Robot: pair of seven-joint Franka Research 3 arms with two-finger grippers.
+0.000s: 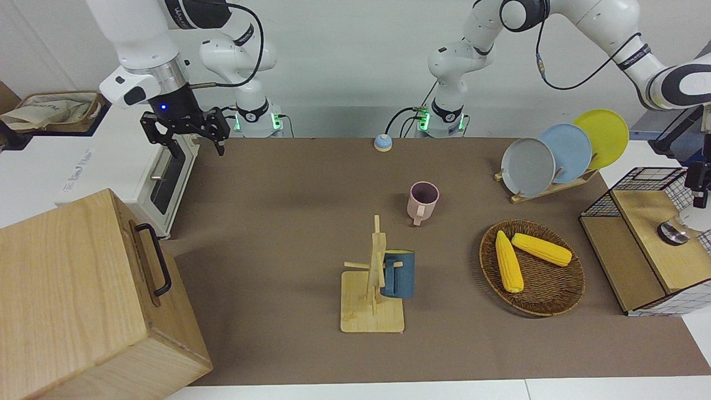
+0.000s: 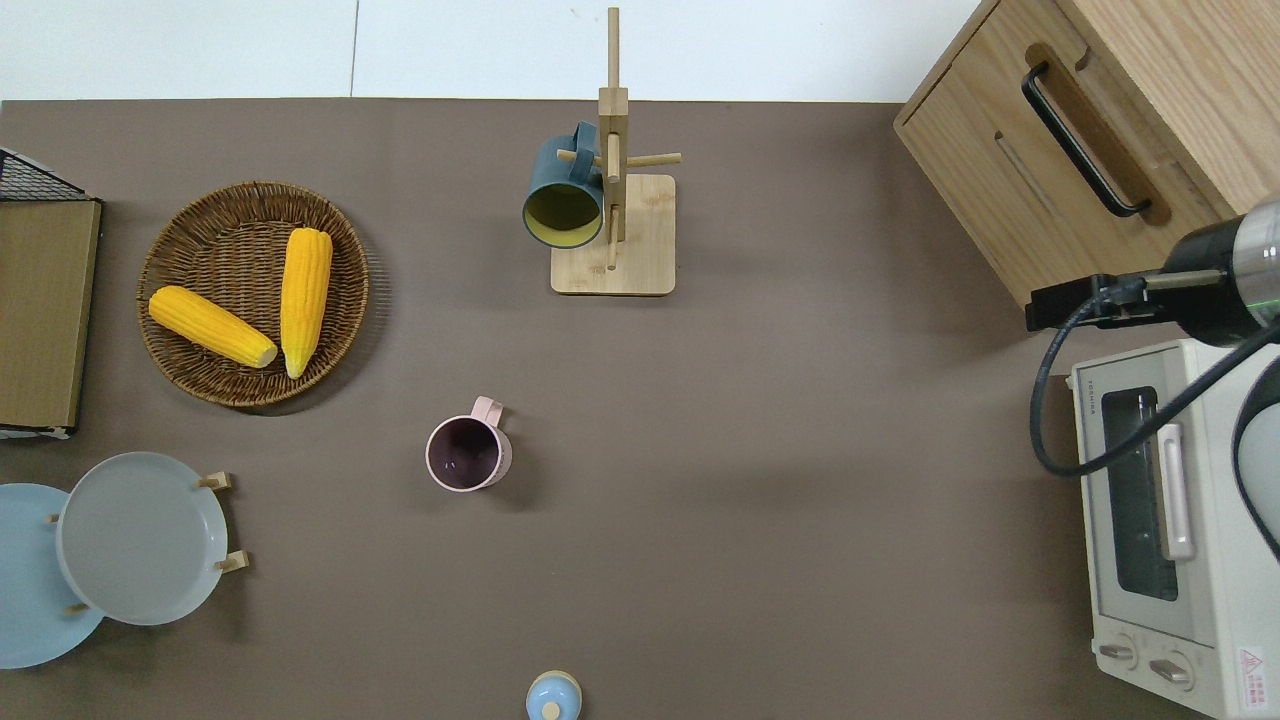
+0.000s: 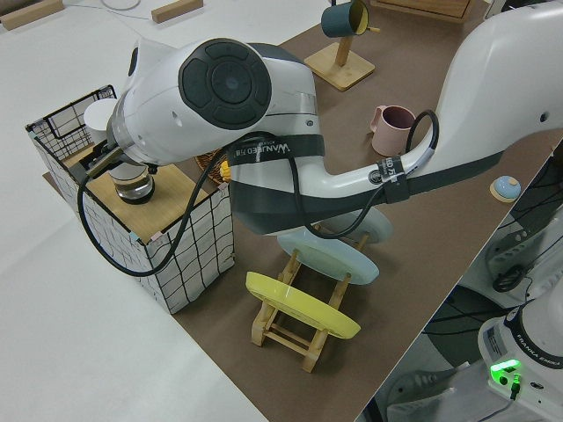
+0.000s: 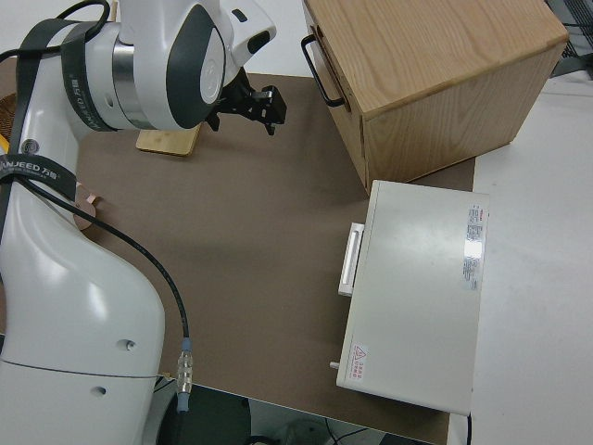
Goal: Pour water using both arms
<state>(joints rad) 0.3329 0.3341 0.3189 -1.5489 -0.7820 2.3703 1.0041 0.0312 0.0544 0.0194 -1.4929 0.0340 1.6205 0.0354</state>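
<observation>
A pink mug (image 1: 422, 202) (image 2: 467, 455) stands upright on the brown mat mid-table, and its inside looks dark. A dark blue mug (image 1: 399, 274) (image 2: 564, 187) hangs on a wooden mug rack (image 1: 371, 303), farther from the robots. My right gripper (image 1: 194, 141) (image 4: 250, 100) hangs open and empty in the air at the right arm's end of the table, by the toaster oven (image 2: 1165, 590). My left gripper (image 1: 699, 191) is over the wire crate (image 1: 639, 183), where a small glass vessel (image 1: 674, 232) (image 3: 134, 183) stands on a wooden shelf. The arm hides its fingers.
A wicker basket (image 2: 180, 350) holds two corn cobs (image 2: 300, 300). A wooden rack (image 1: 550, 189) holds grey, blue and yellow plates. A wooden box with a black handle (image 1: 100, 300) stands beside the toaster oven. A small blue bell (image 1: 382, 142) sits near the robots.
</observation>
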